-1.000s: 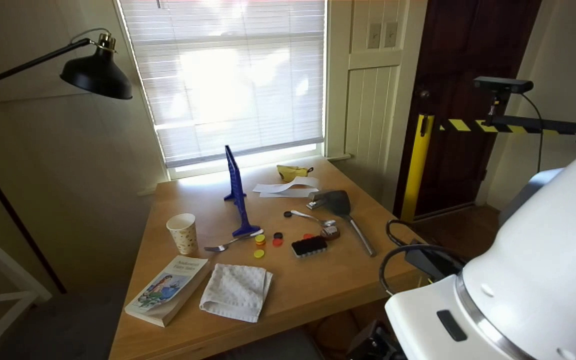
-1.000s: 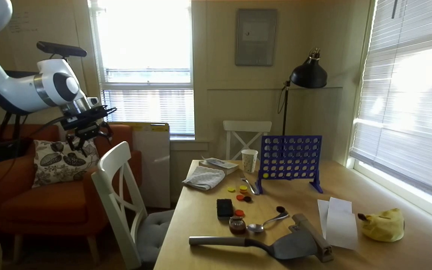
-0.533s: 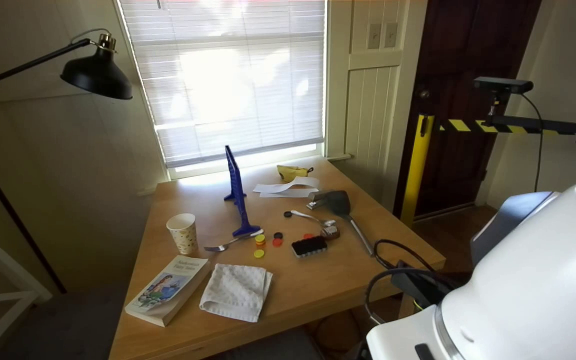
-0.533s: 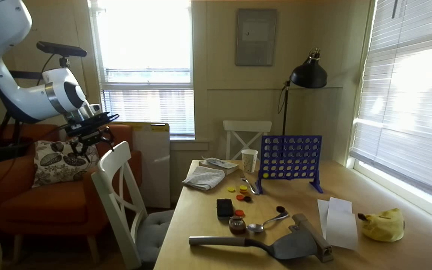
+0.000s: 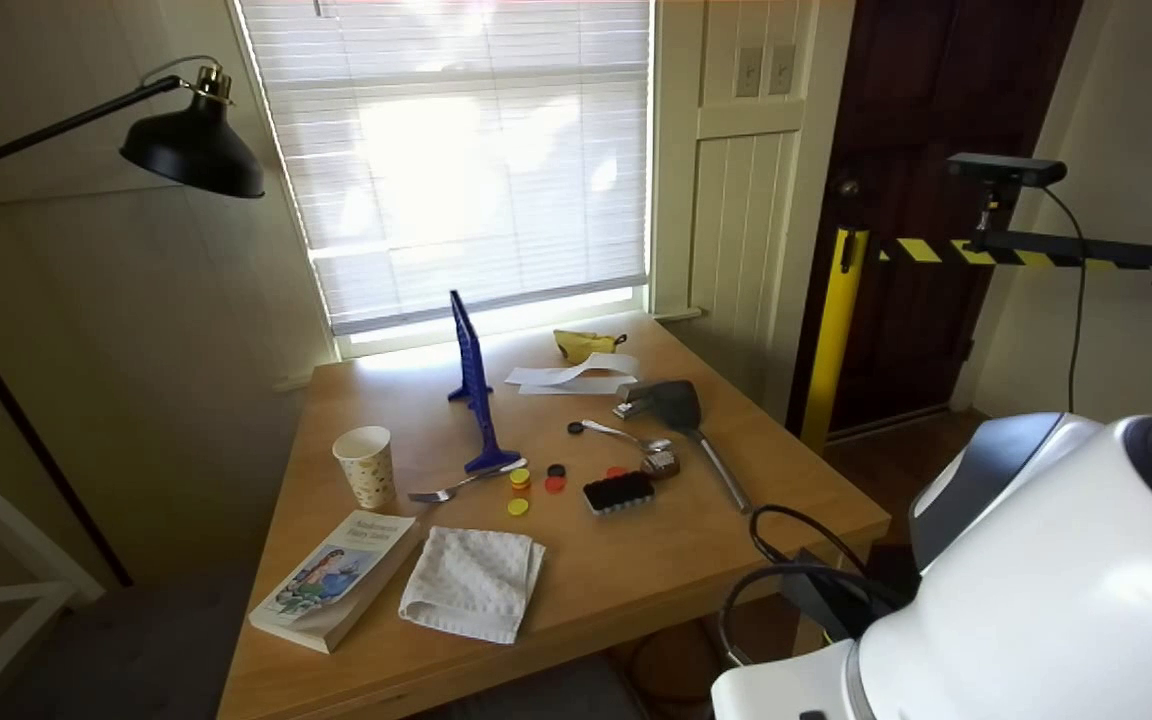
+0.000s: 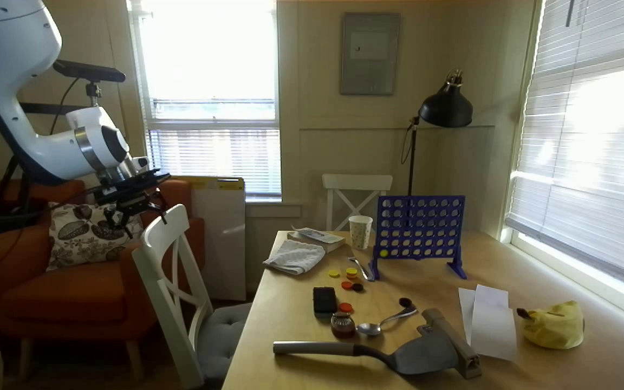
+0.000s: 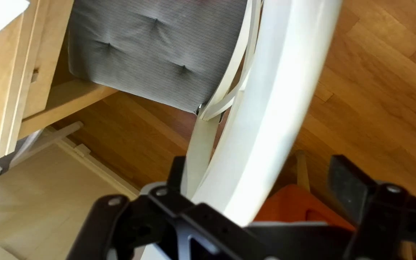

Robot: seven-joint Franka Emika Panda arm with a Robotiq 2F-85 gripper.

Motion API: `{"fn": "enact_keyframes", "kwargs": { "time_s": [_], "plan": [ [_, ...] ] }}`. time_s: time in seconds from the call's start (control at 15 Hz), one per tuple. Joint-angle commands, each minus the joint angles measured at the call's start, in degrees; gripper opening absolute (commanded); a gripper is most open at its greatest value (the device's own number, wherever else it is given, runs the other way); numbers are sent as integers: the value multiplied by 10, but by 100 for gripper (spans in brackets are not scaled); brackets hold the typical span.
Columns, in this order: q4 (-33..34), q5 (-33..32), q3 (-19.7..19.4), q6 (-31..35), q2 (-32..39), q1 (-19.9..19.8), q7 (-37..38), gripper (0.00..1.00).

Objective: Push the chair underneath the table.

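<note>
Wrist view: the end effector (image 7: 262, 178) had its jaws spread wide, with no grip on anything. The curved top rail of the white chair (image 7: 265, 108) crossed the space between the two fingers (image 7: 350, 184) diagonally. The finger at the left of that view overlapped the edge of the chair back; the finger at the right was well apart from the rail, wooden floor (image 7: 385, 119) showing between. Could not tell whether the left one touched the wood or only lay in line with it, nor whether the rail sat between the pads or beyond the tips.

In an exterior view, the arm (image 6: 60, 154) extended from the upper left, and the end effector pointed downward, tilted, at the top of the chair back. A fingertip overlapped the rail there; contact was not resolved.

Chair position: upright at the side of the bench (image 6: 274, 319), seat facing it, back outside the edge. The grey seat cushion (image 7: 150, 54) reached the bench edge, and in both exterior views the bench hid part of it. How far the seat ran underneath could not be read.

On the bench were a folded cloth (image 5: 473, 583), book (image 5: 331, 580), paper cup (image 5: 366, 468), blue game frame (image 5: 477, 400), spatula (image 6: 426, 355) and spoon (image 6: 369, 329). The cloth lay just beside the book. An orange armchair (image 6: 68, 292) stood behind the arm; another chair (image 6: 358, 181) stood beyond the bench.
</note>
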Motion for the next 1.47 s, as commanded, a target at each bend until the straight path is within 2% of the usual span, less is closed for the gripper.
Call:
{"fn": "enact_keyframes", "kwargs": {
  "time_s": [0.0,0.13,0.47,0.6,0.67,0.73,1.0,1.4],
  "plan": [
    [21,-24,-5,16,34,10,32,95],
    [26,-27,-5,12,41,14,33,71],
    [33,-40,-10,7,46,17,35,35],
    [37,-50,-14,4,44,18,37,27],
    [39,-46,-14,4,43,17,35,26],
    [41,-43,-14,6,43,16,35,9],
    [46,-35,-23,-8,37,11,95,7],
    [44,-70,-49,-32,24,14,230,5]
  ]
}}
